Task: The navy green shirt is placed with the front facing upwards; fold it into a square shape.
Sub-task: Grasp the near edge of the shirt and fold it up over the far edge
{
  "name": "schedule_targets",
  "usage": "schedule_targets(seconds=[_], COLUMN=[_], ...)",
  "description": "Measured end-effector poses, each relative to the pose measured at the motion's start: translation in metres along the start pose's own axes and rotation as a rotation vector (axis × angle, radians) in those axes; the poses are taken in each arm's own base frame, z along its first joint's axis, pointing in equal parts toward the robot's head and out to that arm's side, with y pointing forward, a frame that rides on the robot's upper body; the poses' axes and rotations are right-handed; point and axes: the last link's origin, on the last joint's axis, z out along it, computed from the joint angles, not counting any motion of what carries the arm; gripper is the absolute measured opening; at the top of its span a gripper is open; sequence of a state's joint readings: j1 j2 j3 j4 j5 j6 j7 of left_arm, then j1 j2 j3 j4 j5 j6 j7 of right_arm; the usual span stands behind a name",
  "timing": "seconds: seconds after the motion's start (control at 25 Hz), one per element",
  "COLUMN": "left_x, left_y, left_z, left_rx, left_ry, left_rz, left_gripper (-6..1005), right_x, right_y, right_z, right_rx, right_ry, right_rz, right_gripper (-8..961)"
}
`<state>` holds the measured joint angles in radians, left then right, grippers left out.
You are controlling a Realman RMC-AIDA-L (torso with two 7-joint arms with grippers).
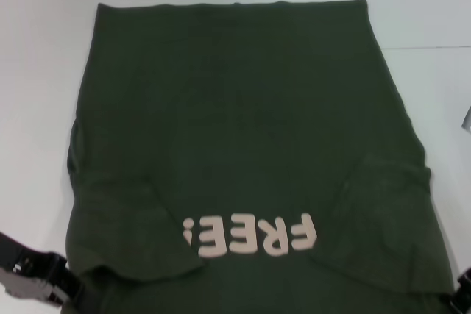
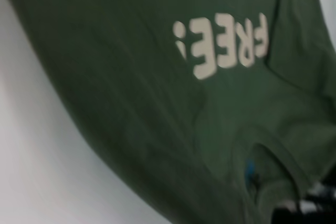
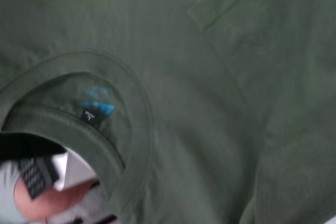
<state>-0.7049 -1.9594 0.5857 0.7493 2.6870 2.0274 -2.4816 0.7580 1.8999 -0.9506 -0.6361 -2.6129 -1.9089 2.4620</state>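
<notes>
The navy green shirt (image 1: pixel 243 130) lies front up on the white table (image 1: pixel 37 71), hem at the far side and the cream "FREE!" print (image 1: pixel 250 234) near me. Both sleeves are folded inward over the body, one on the left (image 1: pixel 125 233) and one on the right (image 1: pixel 383 211). My left gripper (image 1: pixel 37 277) sits at the shirt's near left corner. At the near right corner, my right gripper (image 1: pixel 464 292) barely shows. The left wrist view shows the print (image 2: pixel 223 45) and the collar with its blue label (image 2: pixel 251 171). The right wrist view shows the round collar (image 3: pixel 131 108) and label (image 3: pixel 94 106) close up.
White table surface runs along the left, far and right sides of the shirt. A dark object (image 1: pixel 467 119) pokes in at the right edge of the head view. A black and white part (image 3: pixel 37 174) shows past the collar in the right wrist view.
</notes>
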Motion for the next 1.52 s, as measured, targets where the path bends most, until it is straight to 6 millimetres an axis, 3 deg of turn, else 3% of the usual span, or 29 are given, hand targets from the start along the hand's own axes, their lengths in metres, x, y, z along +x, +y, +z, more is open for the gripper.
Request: schedule_targets(seconds=[0.4, 0.84, 1.04, 1.08, 1.32, 1.52], left_x=[-0.018, -0.013, -0.004, 0.004, 0.018, 0.033], left_y=[-0.001, 0.005, 0.009, 0.012, 0.014, 0.003], left_z=[0.021, 0.024, 0.013, 0.001, -0.029, -0.049], left_rx=[0.034, 0.040, -0.004, -0.043, -0.132, -0.161], left_ry=[-0.189, -0.211, -0.120, -0.022, 0.210, 0.484], left_rz=[-0.010, 0.022, 0.037, 0.056, 0.083, 0.061], left_gripper=[41, 41, 42, 41, 41, 41], right_x=[0.011, 0.011, 0.001, 0.000, -0.004, -0.011], right_y=[0.007, 0.007, 0.008, 0.007, -0.005, -0.016], right_z=[0.008, 0.011, -0.007, -0.014, -0.061, -0.081], right_rx=[0.014, 0.030, -0.018, -0.029, -0.122, -0.149], right_ry=[0.158, 0.174, 0.021, -0.025, -0.324, -0.543], right_rz=[-0.069, -0.082, -0.094, -0.089, -0.029, 0.029], right_gripper=[49, 49, 49, 49, 50, 49])
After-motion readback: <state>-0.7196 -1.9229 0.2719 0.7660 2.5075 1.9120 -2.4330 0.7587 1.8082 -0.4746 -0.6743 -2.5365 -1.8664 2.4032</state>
